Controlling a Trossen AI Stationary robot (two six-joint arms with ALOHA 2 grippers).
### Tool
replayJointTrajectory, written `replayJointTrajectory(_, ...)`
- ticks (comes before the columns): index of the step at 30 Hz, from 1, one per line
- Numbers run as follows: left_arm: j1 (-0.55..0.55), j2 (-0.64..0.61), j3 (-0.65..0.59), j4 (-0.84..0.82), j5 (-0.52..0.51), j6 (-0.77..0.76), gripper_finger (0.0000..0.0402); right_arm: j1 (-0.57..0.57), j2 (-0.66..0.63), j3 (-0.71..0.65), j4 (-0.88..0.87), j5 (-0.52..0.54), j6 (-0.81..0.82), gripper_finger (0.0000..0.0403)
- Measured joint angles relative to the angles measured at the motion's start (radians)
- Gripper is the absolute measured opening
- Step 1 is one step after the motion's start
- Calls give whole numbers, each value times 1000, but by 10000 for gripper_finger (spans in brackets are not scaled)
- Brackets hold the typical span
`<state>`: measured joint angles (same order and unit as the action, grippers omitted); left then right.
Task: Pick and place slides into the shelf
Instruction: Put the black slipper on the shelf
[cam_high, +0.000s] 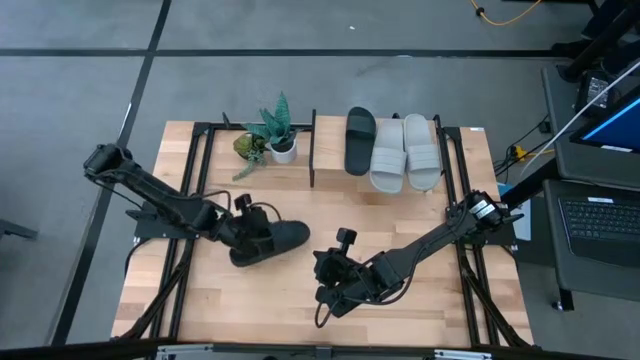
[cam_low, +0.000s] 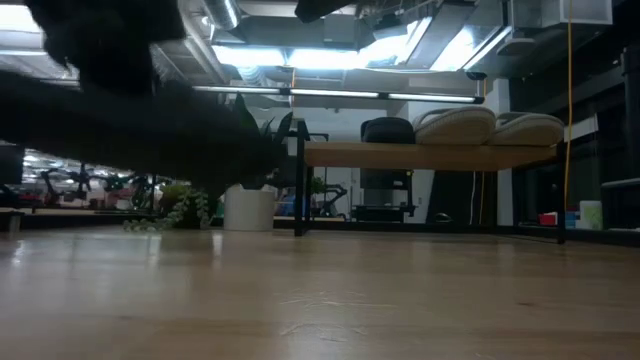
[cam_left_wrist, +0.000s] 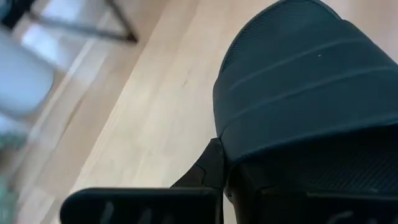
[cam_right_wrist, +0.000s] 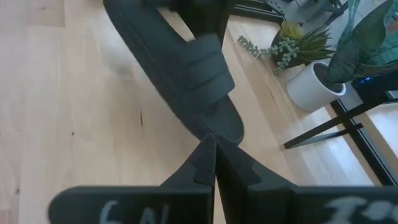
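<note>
A black slide (cam_high: 275, 240) hangs over the middle of the table with my left gripper (cam_high: 243, 228) shut on it. The low view shows it as a dark mass (cam_low: 150, 120) above the tabletop. My right gripper (cam_high: 322, 265) waits shut and empty to the slide's right, pointing at it (cam_right_wrist: 186, 74). On the shelf's (cam_high: 330, 150) wood board at the far side, another black slide (cam_high: 360, 140) and two light grey slides (cam_high: 388, 155) (cam_high: 422, 150) lie flat side by side on their soles. My left gripper pinches the black slide at the sole's edge behind the strap (cam_left_wrist: 249, 180), at the end nearest my arm. One finger (cam_left_wrist: 208, 168) shows; the slide hides the other. The fingers slant down from the table's left. The slide is lifted clear, its strap (cam_left_wrist: 298, 81) pointing away from the gripper.
Two potted plants (cam_high: 268, 140) stand at the far side, left of the shelf. Black frame rails (cam_high: 190, 200) run along the table's left and right sides. Bare wood (cam_high: 260, 310) lies near the front edge. A laptop (cam_high: 600, 225) sits off the table's right.
</note>
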<state>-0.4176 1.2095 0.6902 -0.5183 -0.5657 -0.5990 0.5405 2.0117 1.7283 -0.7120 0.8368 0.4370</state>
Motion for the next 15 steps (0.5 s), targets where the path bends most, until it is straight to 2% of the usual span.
replayJointTrajectory(9,-92,0,215,-146,-195,136,1,38,0,0,44,-1,-3,12)
replayJointTrajectory(15,-93,0,285,-144,-283,243,1,68,0,0,159,-2,-109,12)
